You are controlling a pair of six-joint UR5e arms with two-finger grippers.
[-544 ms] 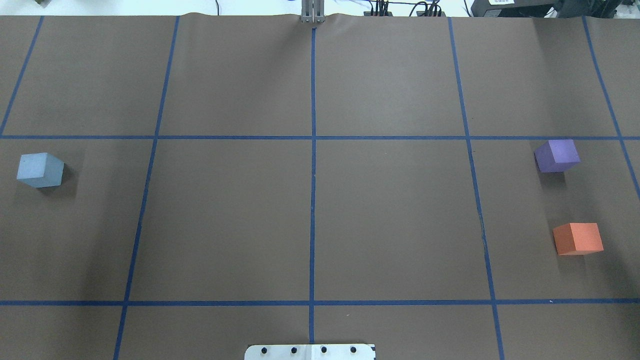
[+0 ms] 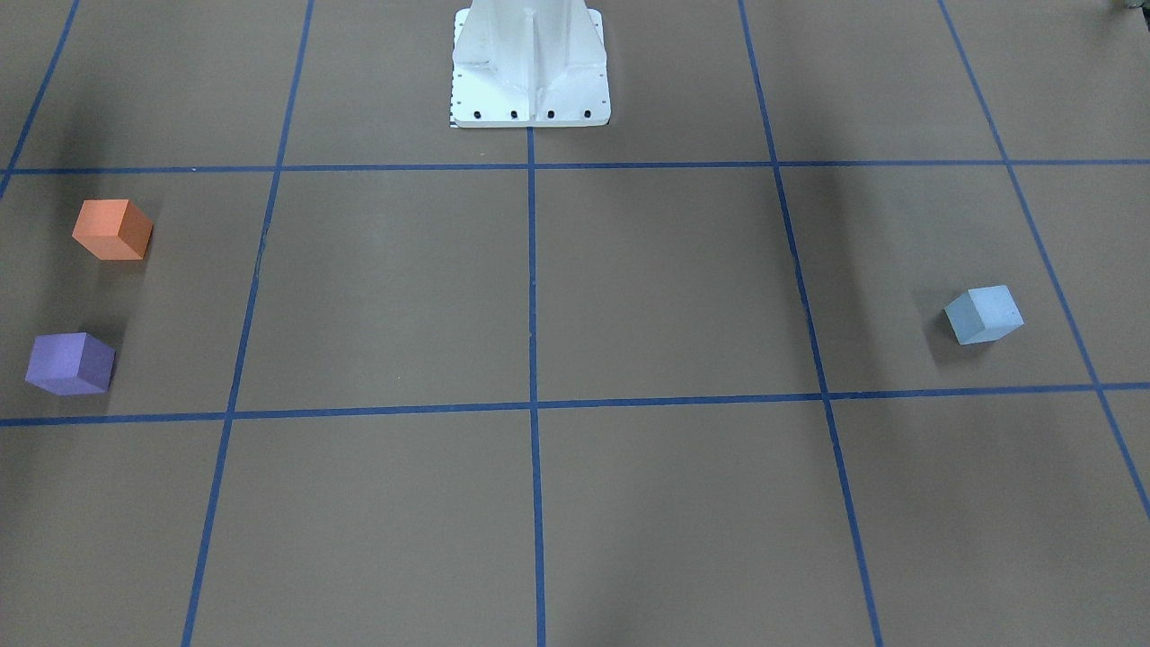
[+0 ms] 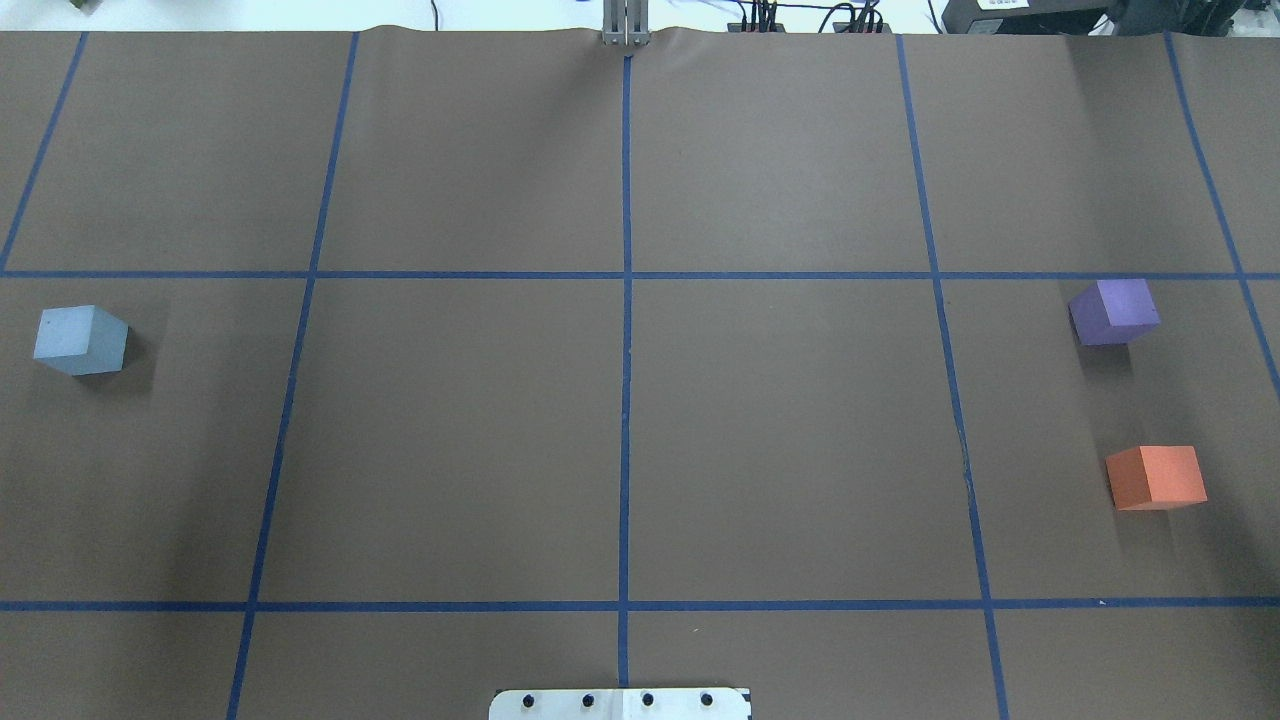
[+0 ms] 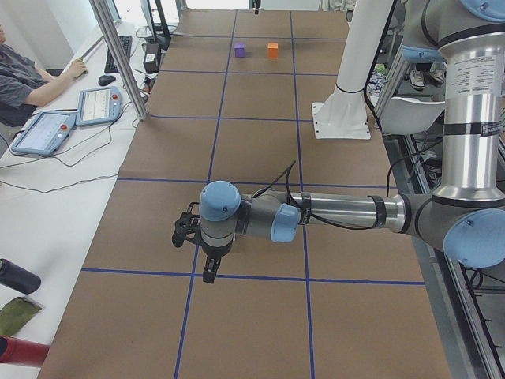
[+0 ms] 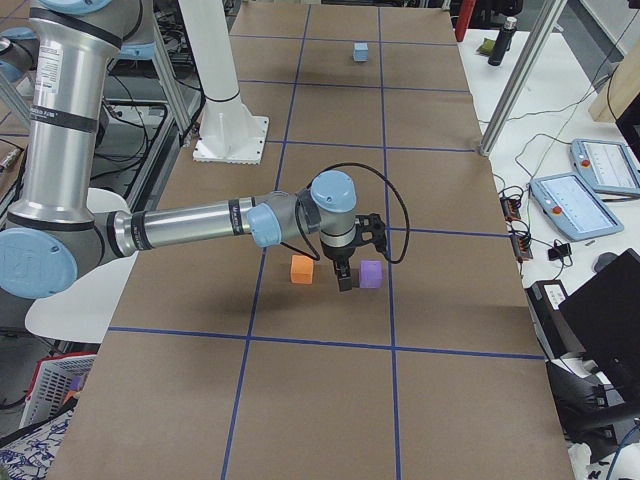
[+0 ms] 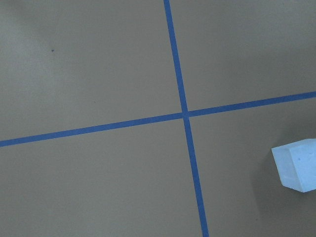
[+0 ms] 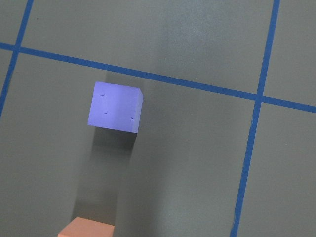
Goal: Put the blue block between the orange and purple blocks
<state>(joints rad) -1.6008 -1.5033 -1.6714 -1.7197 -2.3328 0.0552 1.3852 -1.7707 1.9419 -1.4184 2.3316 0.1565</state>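
— Although my left gripper (image 4: 208, 275) shows in the side view, hanging over the brown-papered table (image 3: 450, 440), I cannot tell from there whether its fingers are apart or together
— And where is the blue block?
— The blue block (image 3: 80, 340) sits alone on my far left, flat on the paper and turned a little askew to the blue tape lines (image 3: 626, 400). My left wrist camera catches it at its right edge, partly cut off, just past a crossing of tape
— The other two?
— The purple block (image 3: 1113, 311) and the orange block (image 3: 1156, 477) lie on my far right, in the same grid square, apart from each other with bare paper between them. The orange one is nearer my base, the purple one farther out. The blue block is well apart from both, across the width of the table
— Your right hand?
— My right gripper (image 5: 343, 280) hangs above those two, and in the side view it stands between them. Whether it is apart or together, I cannot tell for it either
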